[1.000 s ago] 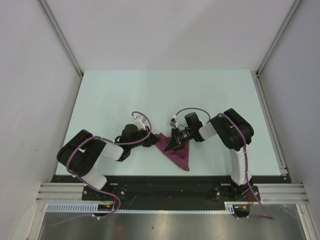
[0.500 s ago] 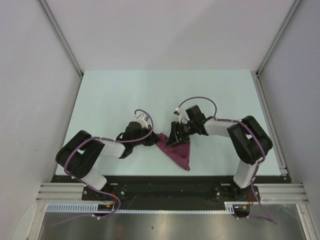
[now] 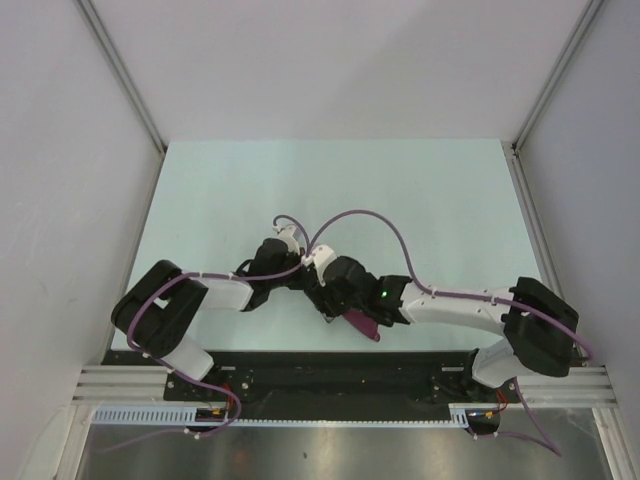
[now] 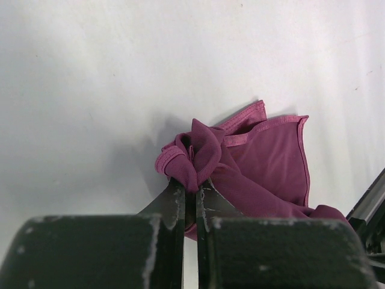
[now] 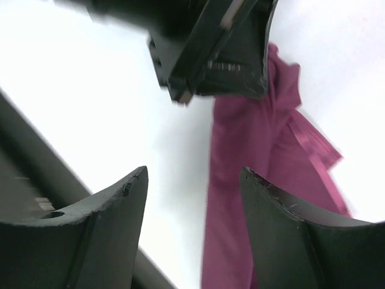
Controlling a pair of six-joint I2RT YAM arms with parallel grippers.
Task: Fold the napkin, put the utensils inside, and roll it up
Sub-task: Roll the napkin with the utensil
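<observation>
The magenta napkin [image 4: 264,162] lies bunched on the table near its front edge. In the top view only a small part of the napkin [image 3: 364,326] shows under the right arm. My left gripper [image 4: 190,183] is shut on a bunched end of the napkin; in the top view the left gripper [image 3: 312,284] sits at the cloth's left end. My right gripper [image 5: 192,174] is open and empty, just above the napkin [image 5: 252,180], facing the left gripper's fingers [image 5: 210,60]; in the top view the right gripper [image 3: 328,300] is close beside the left one. The spoon is not in view.
The pale table [image 3: 330,190] ends at a black rail [image 3: 330,360] close in front of the cloth. The right arm [image 3: 450,305] stretches across the front of the table. White walls stand on three sides.
My right arm has swung left and higher across the front, over the napkin, and now covers most of it. My left gripper has stayed shut on the cloth's left end.
</observation>
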